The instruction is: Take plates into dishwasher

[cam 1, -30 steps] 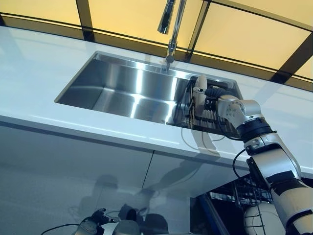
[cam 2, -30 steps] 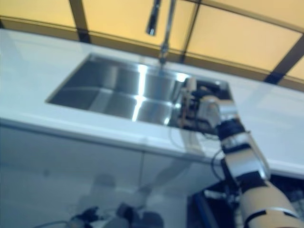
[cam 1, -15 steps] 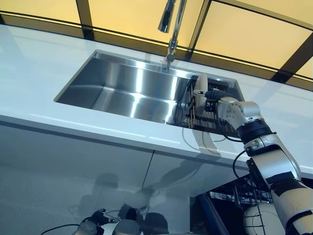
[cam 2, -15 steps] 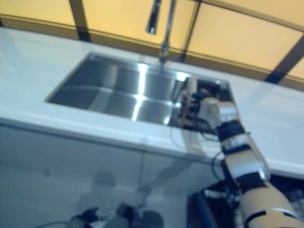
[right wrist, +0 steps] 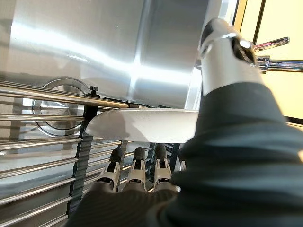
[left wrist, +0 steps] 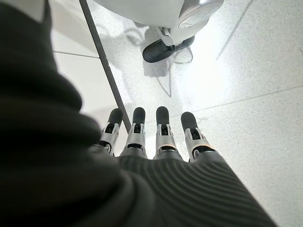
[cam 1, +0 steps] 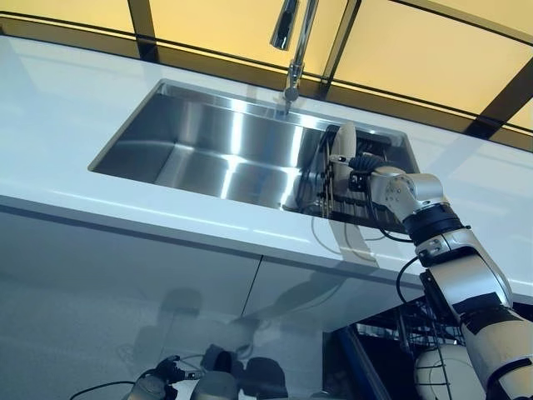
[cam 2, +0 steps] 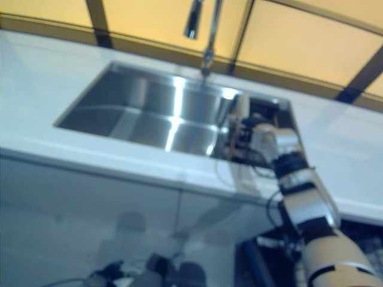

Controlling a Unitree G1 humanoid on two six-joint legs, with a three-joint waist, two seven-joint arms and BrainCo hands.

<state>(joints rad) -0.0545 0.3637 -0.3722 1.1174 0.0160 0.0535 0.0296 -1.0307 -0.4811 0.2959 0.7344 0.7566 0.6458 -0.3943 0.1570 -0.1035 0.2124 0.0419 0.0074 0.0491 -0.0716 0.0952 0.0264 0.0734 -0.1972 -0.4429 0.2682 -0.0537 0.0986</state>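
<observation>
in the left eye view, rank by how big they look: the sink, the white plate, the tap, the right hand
1. sink, by far the largest.
2. tap.
3 and 4. white plate and right hand: they look much alike in size and overlap at the rack, so no firm order.

Right robot hand [right wrist: 142, 182] fingers straight, left robot hand [left wrist: 156, 142] hanging, fingers straight

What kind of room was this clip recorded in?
Most likely a kitchen: a steel sink set in a white counter under a tall tap, a white plate standing in a wire rack by the right hand.
</observation>
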